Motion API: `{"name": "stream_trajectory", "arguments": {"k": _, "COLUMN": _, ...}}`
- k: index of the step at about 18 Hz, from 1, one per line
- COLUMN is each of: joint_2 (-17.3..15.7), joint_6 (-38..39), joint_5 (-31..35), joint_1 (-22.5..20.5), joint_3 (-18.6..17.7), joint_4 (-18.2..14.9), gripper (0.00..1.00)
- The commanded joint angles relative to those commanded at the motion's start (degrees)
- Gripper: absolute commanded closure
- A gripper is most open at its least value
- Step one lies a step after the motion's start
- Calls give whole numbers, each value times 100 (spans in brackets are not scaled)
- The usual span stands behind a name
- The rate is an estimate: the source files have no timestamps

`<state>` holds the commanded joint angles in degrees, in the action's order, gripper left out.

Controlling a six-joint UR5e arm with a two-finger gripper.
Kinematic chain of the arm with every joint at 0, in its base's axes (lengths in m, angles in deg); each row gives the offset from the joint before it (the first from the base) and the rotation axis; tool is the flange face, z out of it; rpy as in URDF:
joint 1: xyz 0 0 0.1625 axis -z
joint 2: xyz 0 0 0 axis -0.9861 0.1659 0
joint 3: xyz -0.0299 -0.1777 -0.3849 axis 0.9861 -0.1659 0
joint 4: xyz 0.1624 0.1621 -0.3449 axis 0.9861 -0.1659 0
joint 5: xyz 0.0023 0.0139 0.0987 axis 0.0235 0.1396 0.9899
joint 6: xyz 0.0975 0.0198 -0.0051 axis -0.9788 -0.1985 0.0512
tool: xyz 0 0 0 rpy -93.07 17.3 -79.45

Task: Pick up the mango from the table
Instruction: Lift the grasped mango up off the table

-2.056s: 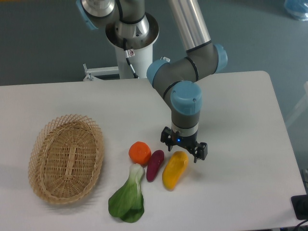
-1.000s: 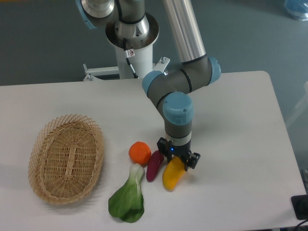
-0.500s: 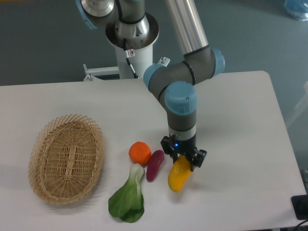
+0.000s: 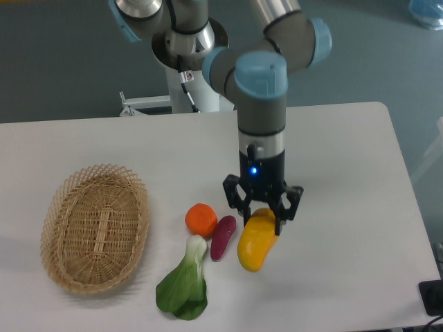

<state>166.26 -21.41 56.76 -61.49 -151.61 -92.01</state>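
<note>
The white table (image 4: 346, 180) with rounded corners fills most of the view, and the UR5e arm (image 4: 261, 76) reaches down over its middle from a pale pedestal at the far edge. An oval wicker basket (image 4: 95, 227) lies on the left part of the tabletop, well apart from the produce. Near the front edge a green bok choy (image 4: 184, 288) lies with its pale stalk pointing up toward the round orange fruit (image 4: 201, 219). The mango (image 4: 255, 240), yellow-orange and glossy, hangs tilted from the gripper (image 4: 262, 205), its upper end between the black fingers and its lower end pointing down and to the left; that end is clear of the tabletop. The fingers are closed in on the mango's top, gripping it. A slim purple sweet potato (image 4: 222, 237) lies between the orange fruit and the mango, just beside both.
</note>
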Motion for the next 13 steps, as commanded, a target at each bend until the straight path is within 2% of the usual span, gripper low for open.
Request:
{"name": "stream_trajectory", "arguments": {"k": 4, "joint_2": -88, "joint_6": 89, "joint_5": -150, "joint_1": -106, "joint_3": 0, "joint_4": 0, "gripper": 44}}
{"name": "stream_trajectory", "arguments": {"k": 13, "joint_2": -132, "joint_6": 124, "joint_5": -141, "joint_1": -62, "joint_3": -18, "joint_4": 0, "gripper": 44}}
